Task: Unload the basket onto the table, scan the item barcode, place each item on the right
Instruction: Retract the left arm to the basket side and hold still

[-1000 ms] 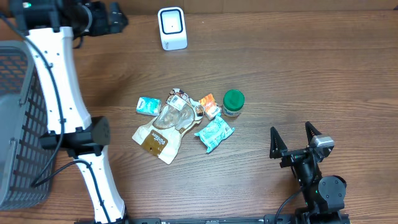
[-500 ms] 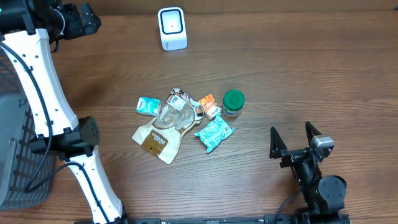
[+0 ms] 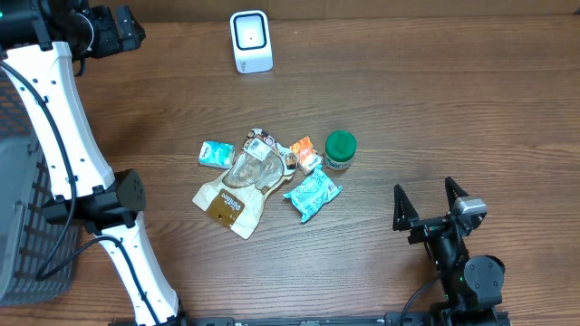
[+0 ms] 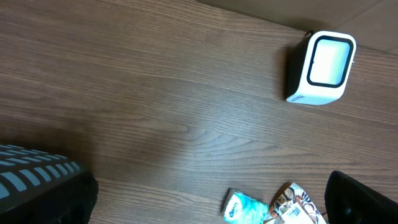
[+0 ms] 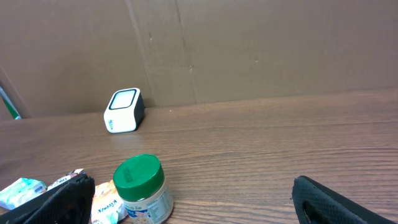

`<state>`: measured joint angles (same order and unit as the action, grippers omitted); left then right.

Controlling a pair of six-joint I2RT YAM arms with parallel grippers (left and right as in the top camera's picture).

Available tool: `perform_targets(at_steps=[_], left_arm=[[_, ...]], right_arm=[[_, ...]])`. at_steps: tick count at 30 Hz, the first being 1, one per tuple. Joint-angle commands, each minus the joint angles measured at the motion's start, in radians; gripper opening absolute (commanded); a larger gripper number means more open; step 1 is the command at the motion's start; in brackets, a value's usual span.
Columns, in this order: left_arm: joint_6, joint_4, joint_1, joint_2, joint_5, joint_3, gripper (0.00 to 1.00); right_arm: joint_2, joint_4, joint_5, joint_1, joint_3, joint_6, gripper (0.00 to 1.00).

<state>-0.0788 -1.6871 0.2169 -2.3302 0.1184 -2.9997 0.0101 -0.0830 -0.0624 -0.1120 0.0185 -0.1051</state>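
Note:
A white barcode scanner (image 3: 251, 41) stands at the back of the table; it also shows in the left wrist view (image 4: 320, 67) and the right wrist view (image 5: 124, 110). The items lie in a pile mid-table: a green-lidded jar (image 3: 340, 150) (image 5: 142, 188), a teal tissue pack (image 3: 216, 153) (image 4: 247, 208), a brown pouch (image 3: 237, 188), an orange packet (image 3: 306, 154) and a teal packet (image 3: 312, 194). My left gripper (image 3: 127, 29) (image 4: 208, 205) hovers open at the far back left, holding nothing. My right gripper (image 3: 430, 201) (image 5: 193, 205) stands open and empty near the front right, right of the pile.
A grey plastic basket (image 3: 23, 181) sits at the left edge, beside the left arm's white links (image 3: 86, 136). A cardboard wall (image 5: 249, 50) closes off the back of the table behind the scanner.
The left arm has swung leftward, carrying its gripper further toward the back-left corner, then stopped. The right arm and the items have not moved.

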Motion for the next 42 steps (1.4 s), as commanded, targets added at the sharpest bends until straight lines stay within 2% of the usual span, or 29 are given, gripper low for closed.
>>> perform_targets(at_steps=[1, 42], left_arm=[[-0.014, -0.002, 0.003, 0.035, -0.011, -0.018, 0.99], [-0.014, -0.002, 0.003, 0.035, -0.011, -0.018, 1.00]], right_arm=[[-0.007, 0.003, 0.010, 0.003, -0.011, -0.007, 1.00], [-0.007, 0.005, -0.006, 0.003, -0.011, -0.008, 1.00]])
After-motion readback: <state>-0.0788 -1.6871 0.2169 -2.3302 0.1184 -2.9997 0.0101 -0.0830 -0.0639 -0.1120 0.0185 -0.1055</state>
